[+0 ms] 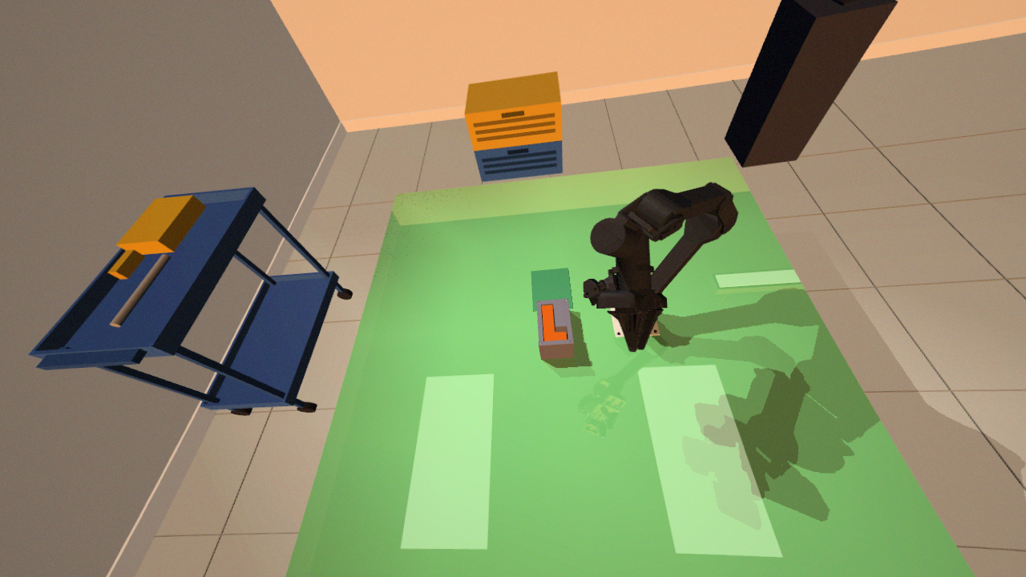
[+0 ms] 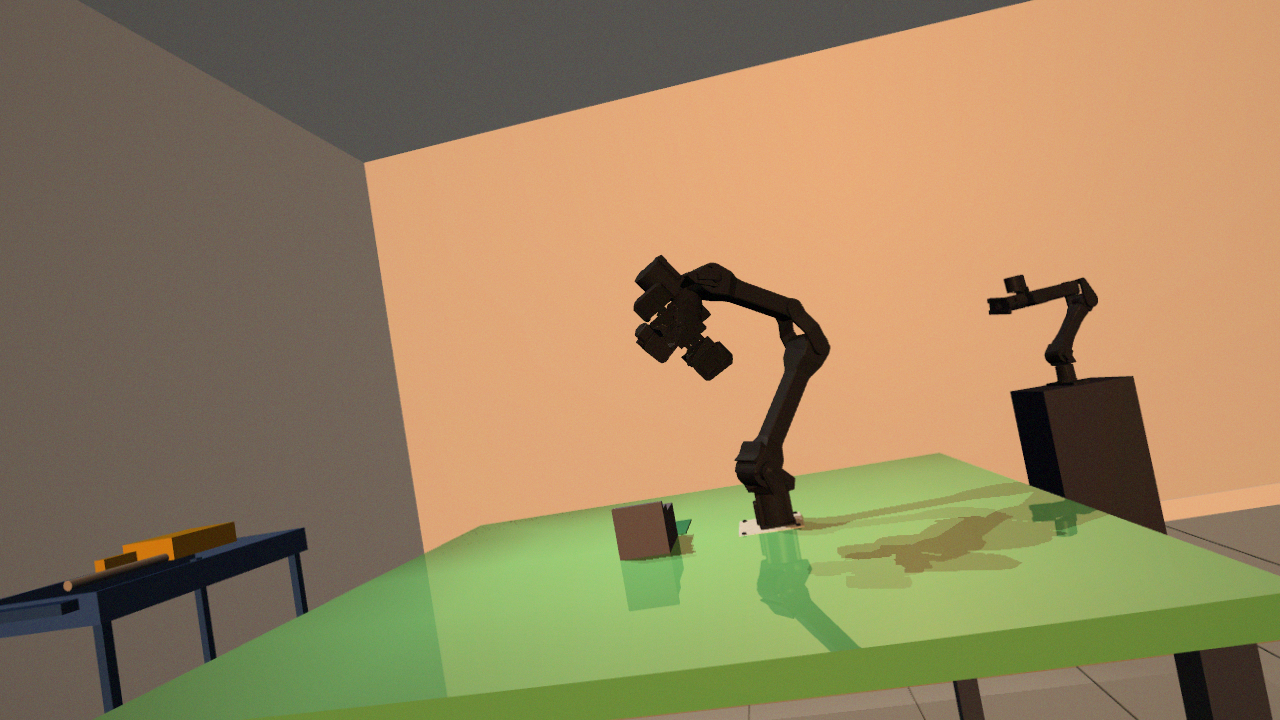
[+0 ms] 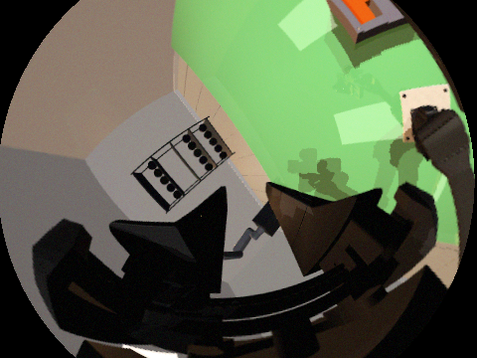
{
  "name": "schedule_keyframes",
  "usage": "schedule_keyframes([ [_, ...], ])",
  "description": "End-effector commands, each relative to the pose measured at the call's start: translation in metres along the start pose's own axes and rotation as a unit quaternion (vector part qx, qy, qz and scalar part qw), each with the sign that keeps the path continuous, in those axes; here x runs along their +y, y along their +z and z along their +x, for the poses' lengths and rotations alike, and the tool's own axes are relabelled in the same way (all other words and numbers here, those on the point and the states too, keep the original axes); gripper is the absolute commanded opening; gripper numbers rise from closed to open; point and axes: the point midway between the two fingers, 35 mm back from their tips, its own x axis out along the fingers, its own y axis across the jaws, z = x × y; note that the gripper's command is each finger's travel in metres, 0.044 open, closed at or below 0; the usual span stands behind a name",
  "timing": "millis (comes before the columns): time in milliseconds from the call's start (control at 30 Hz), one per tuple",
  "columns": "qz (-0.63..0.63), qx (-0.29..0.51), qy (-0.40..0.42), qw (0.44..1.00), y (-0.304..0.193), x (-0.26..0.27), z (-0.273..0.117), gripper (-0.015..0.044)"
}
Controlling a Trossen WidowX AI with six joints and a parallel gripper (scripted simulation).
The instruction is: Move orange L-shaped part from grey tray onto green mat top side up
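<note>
The orange L-shaped part [image 1: 552, 322] [image 3: 366, 2] lies flush in the pocket of the grey tray [image 1: 555, 350] [image 2: 642, 531] [image 3: 372, 30] in the middle of the green table. The darker green mat [image 1: 551, 287] lies on the table right behind the tray. My gripper [image 1: 635, 343] [image 2: 682, 349] [image 3: 245, 188] hangs high above the table, to the right of the tray and over the arm's base. Its fingers stand partly apart, with nothing between them. In the wrist view the tray shows far off at the top right.
The arm's white base plate [image 1: 618, 326] [image 3: 424, 102] sits right of the tray. Pale rectangles [image 1: 448, 459] [image 1: 706, 459] mark the table's front. A blue cart [image 1: 215, 287] stands at the left, an orange and blue cabinet [image 1: 513, 125] at the back, and a dark pillar [image 1: 803, 78] with a second arm [image 2: 1056, 313] at the right.
</note>
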Motion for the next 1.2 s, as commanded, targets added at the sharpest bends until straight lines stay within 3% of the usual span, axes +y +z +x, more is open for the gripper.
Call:
schedule_keyframes([
  [0,-0.077,-0.114,-0.099,0.986,0.076,-0.010,0.017,0.0180],
  [233,-0.170,-0.176,-0.284,0.927,0.161,-0.046,0.015,0.0180],
  [467,-0.252,-0.123,-0.481,0.831,0.223,-0.090,-0.008,0.0180],
  [900,-0.254,-0.119,-0.487,0.827,0.227,-0.096,-0.006,0.0180],
  [1167,-0.254,-0.119,-0.487,0.827,0.256,-0.145,0.027,0.0180],
])
